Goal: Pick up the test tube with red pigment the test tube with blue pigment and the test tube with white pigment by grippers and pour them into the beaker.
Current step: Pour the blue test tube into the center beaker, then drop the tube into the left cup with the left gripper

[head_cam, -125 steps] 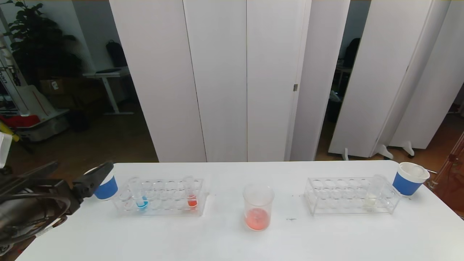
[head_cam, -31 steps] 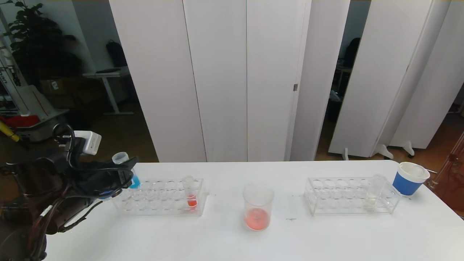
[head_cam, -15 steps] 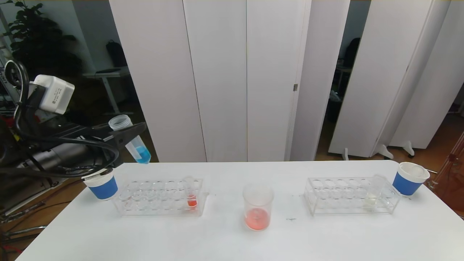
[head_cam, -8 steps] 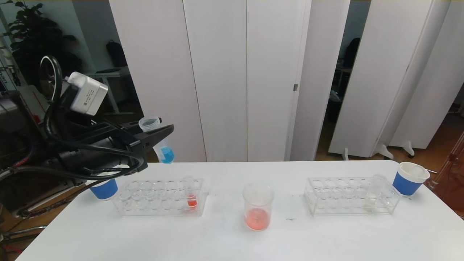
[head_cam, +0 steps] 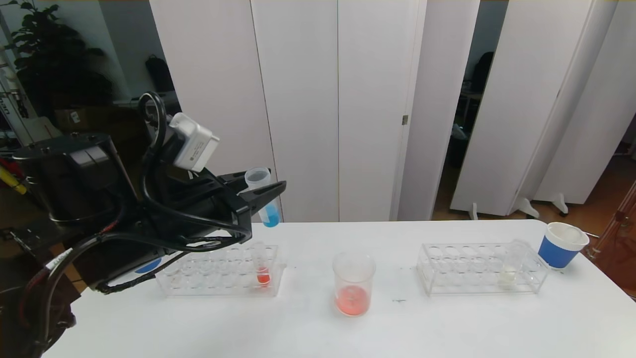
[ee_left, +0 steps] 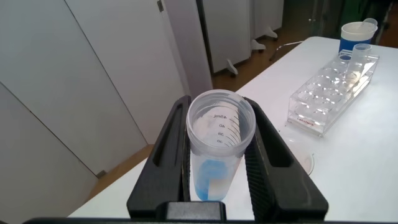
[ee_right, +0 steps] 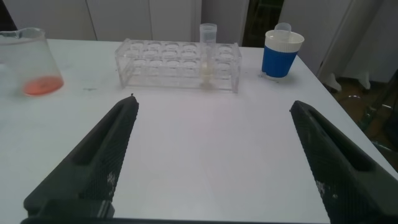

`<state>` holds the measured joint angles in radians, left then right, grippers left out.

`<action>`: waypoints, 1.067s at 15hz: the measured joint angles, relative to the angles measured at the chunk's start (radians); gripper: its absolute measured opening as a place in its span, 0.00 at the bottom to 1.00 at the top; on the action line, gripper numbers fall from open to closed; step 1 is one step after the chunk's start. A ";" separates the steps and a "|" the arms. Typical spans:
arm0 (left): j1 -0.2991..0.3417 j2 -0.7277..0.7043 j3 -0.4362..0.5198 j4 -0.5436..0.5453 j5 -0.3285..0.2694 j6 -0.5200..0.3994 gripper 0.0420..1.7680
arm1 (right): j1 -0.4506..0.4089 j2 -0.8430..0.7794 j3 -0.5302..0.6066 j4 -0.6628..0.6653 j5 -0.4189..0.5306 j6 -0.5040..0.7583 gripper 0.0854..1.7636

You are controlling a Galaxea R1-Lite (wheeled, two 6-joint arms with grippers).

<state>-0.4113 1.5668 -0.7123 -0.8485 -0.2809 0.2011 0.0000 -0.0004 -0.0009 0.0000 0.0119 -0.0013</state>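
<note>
The white counter [head_cam: 447,328] carries 2 clear plastic racks. The left hand [head_cam: 271,190] hangs above the left rack [head_cam: 218,286], clenched on the slim clear blue-liquid tube [head_cam: 266,204]. The clear cylindrical beaker [head_cam: 353,283] stands mid-counter. The right hand [ee_right: 211,155] is released, low near the right edge.

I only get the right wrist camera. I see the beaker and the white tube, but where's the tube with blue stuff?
Observer: The slim clear test tube with blue liquid is in the air, pinched in the left gripper fingers.
Operator: Is it spilling?
Observer: No. It leans slightly, mouth up, blue at the bottom.
Operator: Is it over the beaker?
Observer: No, it's left of the wide clear beaker, above a clear plastic rack holding one tube with orange-red liquid.
</note>
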 joint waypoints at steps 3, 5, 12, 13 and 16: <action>-0.034 0.052 -0.010 -0.032 -0.003 0.033 0.31 | 0.000 0.000 0.000 0.000 0.000 0.000 0.99; -0.054 0.085 -0.025 -0.054 -0.008 0.047 0.31 | 0.000 0.000 0.000 0.000 0.000 0.000 0.99; -0.091 0.227 -0.049 -0.199 -0.098 0.175 0.31 | 0.000 0.000 0.000 0.000 0.000 0.000 0.99; -0.098 0.246 -0.052 -0.211 -0.106 0.192 0.31 | 0.000 0.000 0.000 0.000 0.000 0.000 0.99; -0.103 0.297 -0.054 -0.286 -0.129 0.243 0.31 | 0.000 0.000 0.000 0.000 0.000 0.000 0.99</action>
<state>-0.5143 1.8643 -0.7668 -1.1349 -0.4094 0.4440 0.0000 -0.0004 -0.0009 0.0000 0.0115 -0.0017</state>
